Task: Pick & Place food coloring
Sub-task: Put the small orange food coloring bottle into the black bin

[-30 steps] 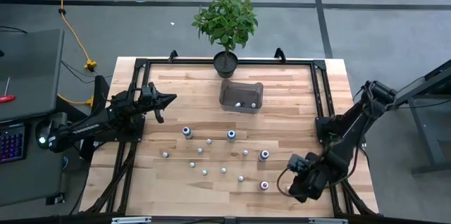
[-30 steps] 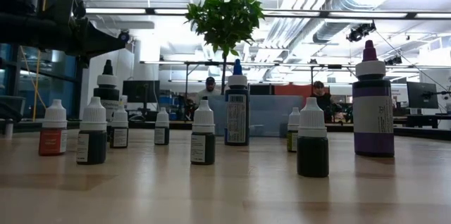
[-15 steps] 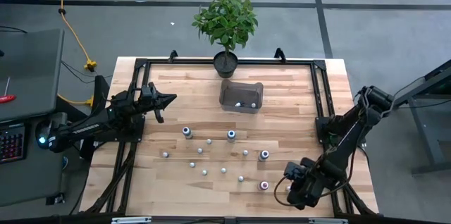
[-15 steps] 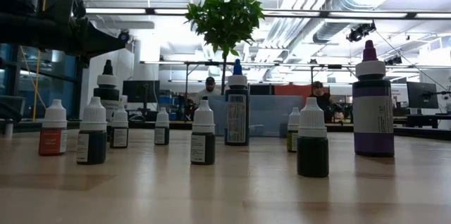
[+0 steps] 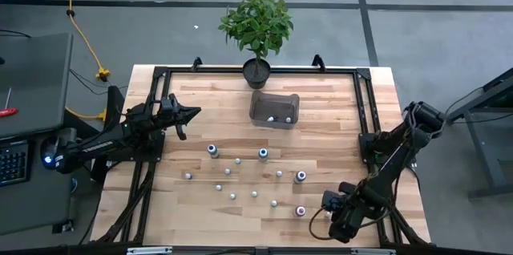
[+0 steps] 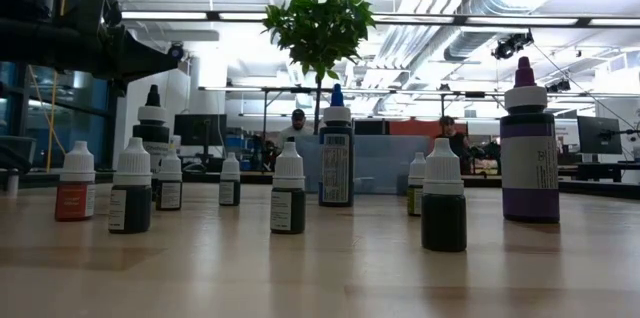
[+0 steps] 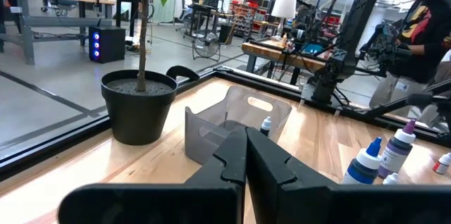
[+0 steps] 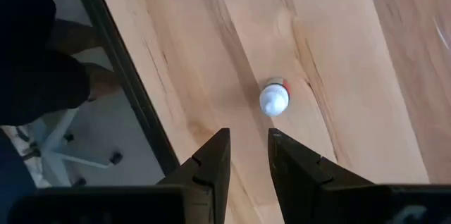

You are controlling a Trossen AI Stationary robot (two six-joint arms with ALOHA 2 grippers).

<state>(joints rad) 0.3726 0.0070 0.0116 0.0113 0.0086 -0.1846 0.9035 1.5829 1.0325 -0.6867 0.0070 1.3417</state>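
Observation:
Several tiny food coloring bottles (image 5: 254,193) stand upright on the wooden table, among them a blue-capped one (image 5: 263,153) and a purple-capped one (image 5: 300,176). Two more stand in the clear bin (image 5: 274,109). My right gripper (image 5: 327,208) points steeply down near the table's front right, open by a narrow gap, with nothing between its fingers. Just left of it stands a white-capped bottle with a red label (image 5: 300,211); in the right wrist view that bottle (image 8: 275,99) lies beyond the fingertips (image 8: 248,146). My left gripper (image 5: 191,113) hovers shut and level over the table's left side (image 7: 245,155).
A potted plant (image 5: 256,69) stands at the far edge behind the bin. A black frame rail (image 8: 120,69) runs along the table's edge close to my right gripper. In the low view the bottles stand in a loose row, the purple one (image 6: 528,148) the tallest.
My right gripper has sunk and gone toward the near edge and slightly left, closer to the red-labelled bottle, rolling about its own axis as it went. Its finger gap has not changed. The bottles have kept their places.

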